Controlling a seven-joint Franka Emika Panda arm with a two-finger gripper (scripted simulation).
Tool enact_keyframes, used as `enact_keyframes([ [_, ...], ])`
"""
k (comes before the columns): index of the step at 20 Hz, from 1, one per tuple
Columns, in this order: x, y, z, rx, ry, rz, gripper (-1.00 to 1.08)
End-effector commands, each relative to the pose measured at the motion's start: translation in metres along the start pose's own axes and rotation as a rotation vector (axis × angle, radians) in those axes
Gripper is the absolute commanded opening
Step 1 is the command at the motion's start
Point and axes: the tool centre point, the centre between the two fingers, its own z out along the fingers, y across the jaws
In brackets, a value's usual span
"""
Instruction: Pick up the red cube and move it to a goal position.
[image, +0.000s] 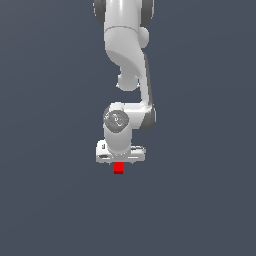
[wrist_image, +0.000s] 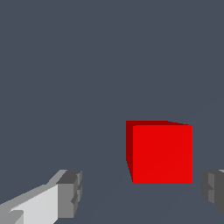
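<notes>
The red cube (image: 118, 168) is a tiny bright red cube on the dark grey floor, just below the white hand of my gripper (image: 120, 159) in the exterior view. In the wrist view the cube (wrist_image: 160, 153) sits in the span between my two fingertips, closer to one grey fingertip (wrist_image: 213, 190) than to the other (wrist_image: 71, 193). My gripper (wrist_image: 142, 192) is open, and neither finger touches the cube. The fingers are not seen in the exterior view.
The white arm (image: 127, 55) comes down from the top of the exterior view over a plain dark grey floor (image: 200, 200). No goal marker shows in either view.
</notes>
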Motion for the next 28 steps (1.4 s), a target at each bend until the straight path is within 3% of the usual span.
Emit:
enact_keyframes([
  [1, 0.006, 0.006, 0.011, -0.002, 0.001, -0.003, 1.0],
  [12, 0.017, 0.014, 0.029, -0.004, 0.001, -0.006, 1.0],
  [13, 0.017, 0.014, 0.029, -0.004, 0.001, -0.006, -1.0],
  [28, 0.016, 0.011, 0.023, -0.004, 0.001, -0.006, -1.0],
])
